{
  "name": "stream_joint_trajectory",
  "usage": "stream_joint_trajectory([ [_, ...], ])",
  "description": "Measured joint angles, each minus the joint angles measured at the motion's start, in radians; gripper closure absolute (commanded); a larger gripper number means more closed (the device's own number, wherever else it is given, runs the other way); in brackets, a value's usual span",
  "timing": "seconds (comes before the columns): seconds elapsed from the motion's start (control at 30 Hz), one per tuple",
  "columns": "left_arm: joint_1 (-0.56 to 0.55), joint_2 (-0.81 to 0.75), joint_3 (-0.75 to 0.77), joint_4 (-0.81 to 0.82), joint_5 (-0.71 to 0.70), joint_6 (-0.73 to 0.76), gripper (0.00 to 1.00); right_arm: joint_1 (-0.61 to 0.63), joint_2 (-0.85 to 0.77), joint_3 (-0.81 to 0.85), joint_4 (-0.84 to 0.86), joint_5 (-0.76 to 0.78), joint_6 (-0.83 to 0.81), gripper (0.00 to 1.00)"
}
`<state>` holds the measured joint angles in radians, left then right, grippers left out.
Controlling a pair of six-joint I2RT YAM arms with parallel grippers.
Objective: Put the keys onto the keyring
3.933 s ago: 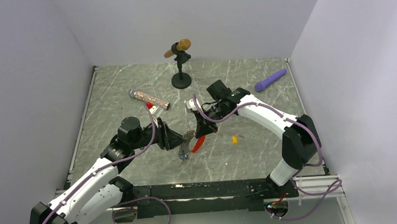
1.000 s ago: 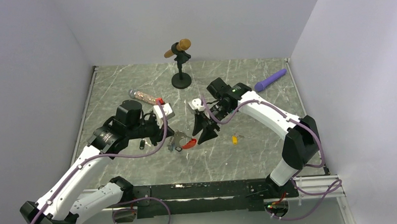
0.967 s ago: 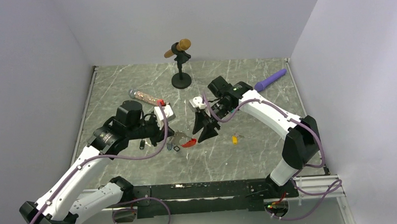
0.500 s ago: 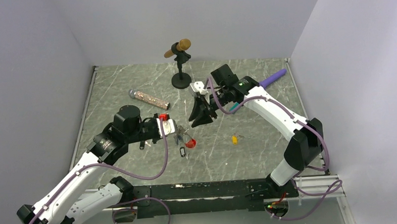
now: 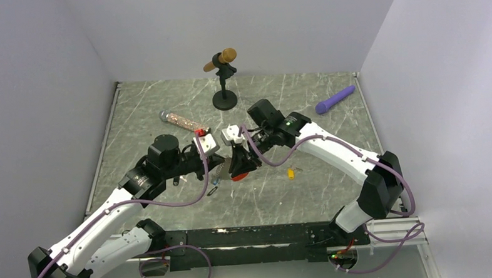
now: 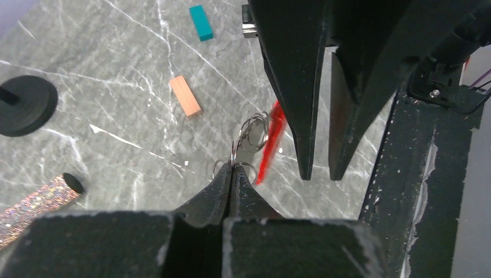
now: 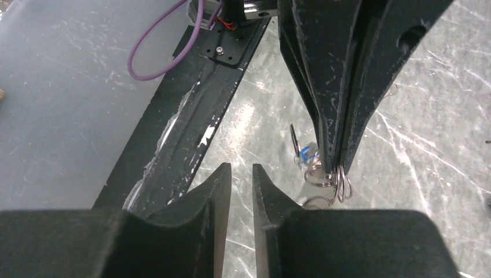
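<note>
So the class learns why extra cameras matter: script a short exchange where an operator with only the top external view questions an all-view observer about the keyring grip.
Operator: Is the left gripper actually holding the keyring?
Observer: Yes. The left wrist view shows its jaws shut on the thin wire, with the red fob hanging beside.
Operator: Has the right gripper caught anything?
Observer: No. The right wrist view shows a bare gap between its jaws.
</note>
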<state>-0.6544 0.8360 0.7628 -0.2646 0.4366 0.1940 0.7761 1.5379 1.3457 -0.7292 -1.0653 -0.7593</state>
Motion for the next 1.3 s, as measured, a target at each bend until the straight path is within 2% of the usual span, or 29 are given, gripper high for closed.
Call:
stream_joint_trajectory([
  [0.2,0.0,-0.035,-0.053,0.019,0.004,-0.053,1.0,0.008,-0.002,-0.003,-0.008,0.019,-0.009,0.64],
  [0.4,0.0,-0.085,-0.079,-0.006,0.045,0.039,1.0,-0.077,-0.023,0.027,-0.105,-0.008,-0.1,0.58],
  [0.57,0.0,-0.066,-0.078,-0.063,0.107,0.126,1.0,-0.116,-0.024,0.076,-0.121,-0.031,-0.165,0.58],
  [0.9,0.0,-0.021,-0.023,-0.118,0.163,0.153,1.0,-0.039,0.129,0.193,-0.216,-0.086,-0.236,0.65],
  [1.3,0.0,-0.022,-0.023,-0.113,0.169,0.027,1.0,-0.011,0.136,0.179,-0.204,-0.069,-0.175,0.75],
])
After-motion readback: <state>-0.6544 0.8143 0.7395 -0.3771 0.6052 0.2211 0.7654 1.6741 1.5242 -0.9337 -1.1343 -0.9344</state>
